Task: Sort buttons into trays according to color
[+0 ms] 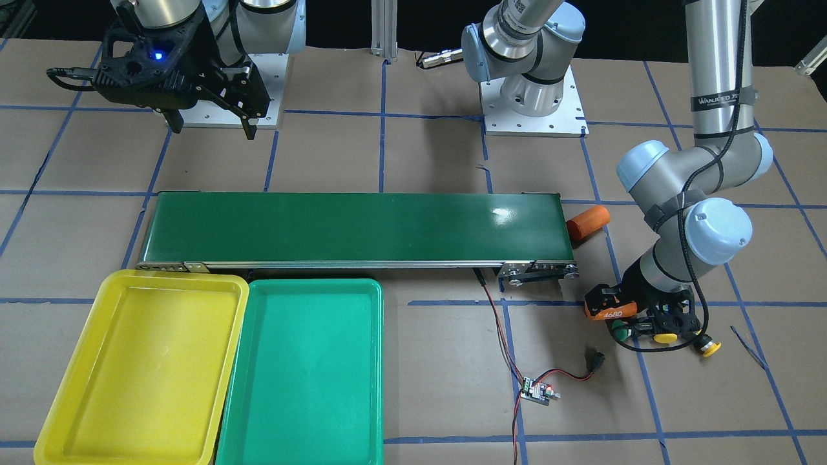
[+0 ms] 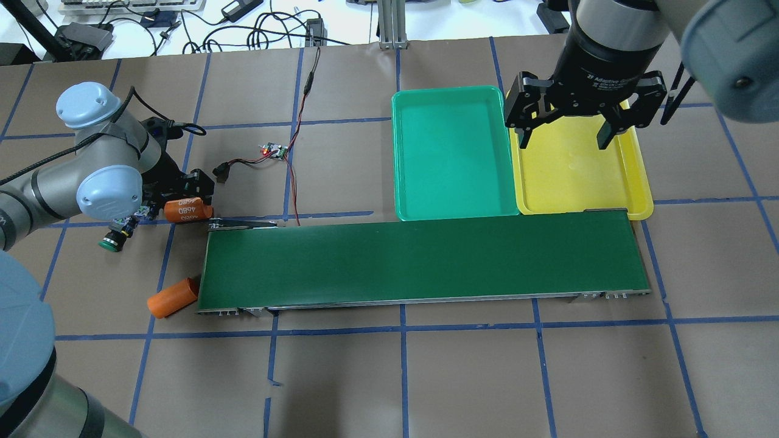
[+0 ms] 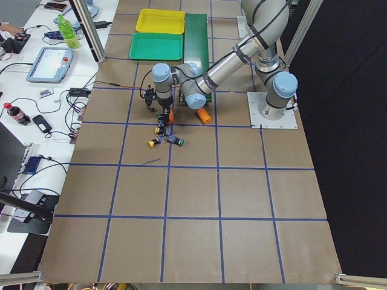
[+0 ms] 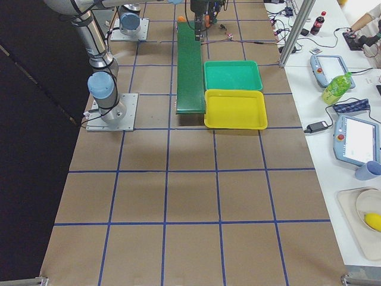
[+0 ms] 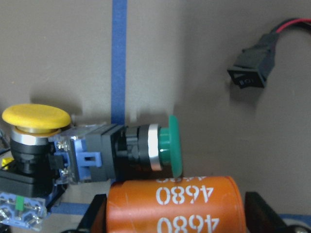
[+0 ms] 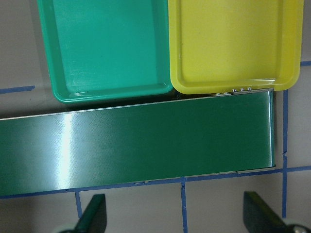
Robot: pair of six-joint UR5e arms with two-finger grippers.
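Note:
My left gripper [image 1: 636,321] is low over the table at the conveyor's end, open around an orange cylinder marked 4680 [image 5: 172,206]. Right beside it a green button [image 5: 167,145] lies on its side, and a yellow button [image 5: 35,119] lies to its left. From the front I see a green cap [image 1: 620,332] and two yellow caps [image 1: 664,338] [image 1: 711,349]. Another green button [image 2: 112,240] lies behind the arm. The yellow tray [image 1: 142,368] and green tray [image 1: 303,374] are empty. My right gripper [image 2: 563,131] hangs open and empty, high over the trays.
The long dark-green conveyor belt [image 1: 355,226] lies between the trays and the robot bases. A second orange cylinder [image 1: 588,221] lies at the belt's end. A small circuit board [image 1: 536,391] with red-black wires and a black switch [image 5: 252,73] lie nearby.

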